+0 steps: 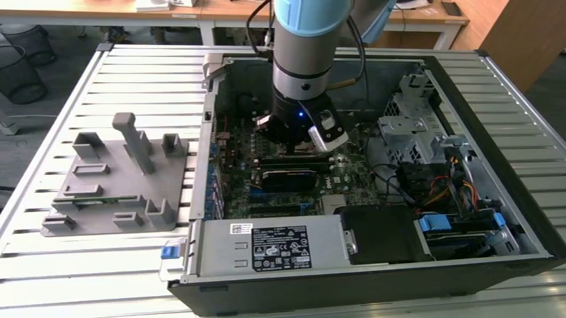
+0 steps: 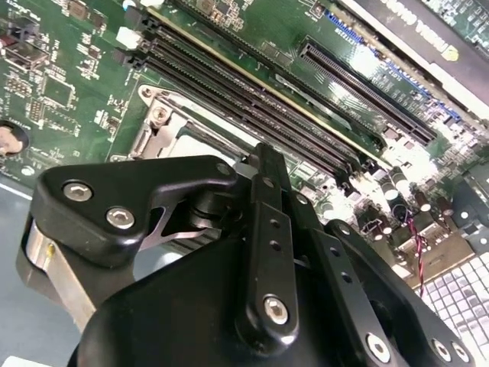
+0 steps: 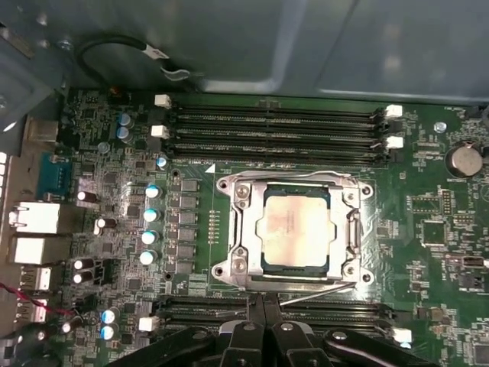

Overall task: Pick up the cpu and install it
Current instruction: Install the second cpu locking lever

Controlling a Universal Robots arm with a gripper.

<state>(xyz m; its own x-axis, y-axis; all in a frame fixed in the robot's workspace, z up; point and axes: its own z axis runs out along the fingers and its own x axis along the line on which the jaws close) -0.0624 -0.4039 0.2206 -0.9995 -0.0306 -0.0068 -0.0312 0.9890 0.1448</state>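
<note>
One arm is seen reaching down into an open computer case [image 1: 495, 218] in the exterior view, where the scene can be read from the exterior view's left to its right. A grey plastic fixture [image 1: 119, 182] with upright blocks is set on the slatted table [image 1: 53, 278] at the left, well apart from the arm. The case follows, with a green motherboard [image 1: 234, 159] laid flat inside it, and the gripper [image 1: 301, 136] is held low over the board near the middle. A metal drive cage [image 1: 411, 122] and bundled cables [image 1: 433, 192] are found further right.

In the first wrist view the cpu [image 3: 296, 229] is seen lying flat in the motherboard socket [image 3: 294, 228], inside the metal socket frame, its pale metal top facing up. Rows of memory slots [image 3: 275, 130] are seen beside the socket. The gripper [image 3: 263, 306] is held just beside the socket frame, apart from the chip, and its fingers [image 3: 258, 310] are pressed together with nothing grasped between them. In the second wrist view the black gripper body [image 2: 260, 290] is seen close above the board.
</note>
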